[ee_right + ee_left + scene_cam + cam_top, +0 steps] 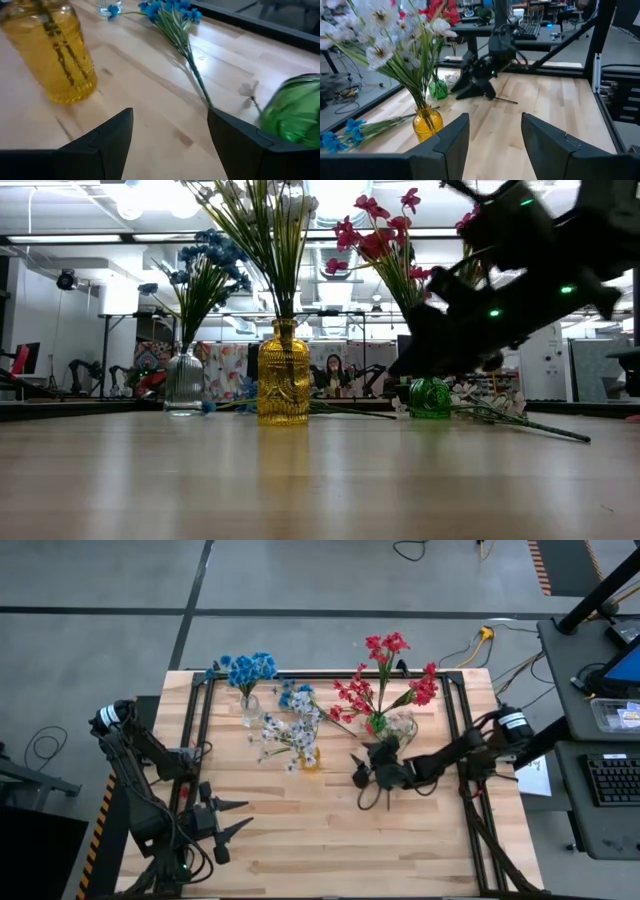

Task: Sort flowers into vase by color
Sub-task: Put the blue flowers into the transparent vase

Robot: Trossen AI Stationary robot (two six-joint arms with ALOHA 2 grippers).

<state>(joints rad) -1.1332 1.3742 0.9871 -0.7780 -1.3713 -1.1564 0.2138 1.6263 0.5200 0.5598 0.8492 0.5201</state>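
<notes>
Right hand [362,776], released and empty, lowers mid-tabletop toward the loose blue sprig [172,17] for the clear vase [250,710]; left hand [238,817] idles, released.

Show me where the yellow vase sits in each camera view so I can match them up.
High view: yellow vase just left of table centre, mostly hidden under its white flowers.
Low view: left of centre, standing upright.
Left wrist view: lower left.
Right wrist view: upper left.
Shared landmark: the green vase, on the yellow vase's right in the high view.
</notes>
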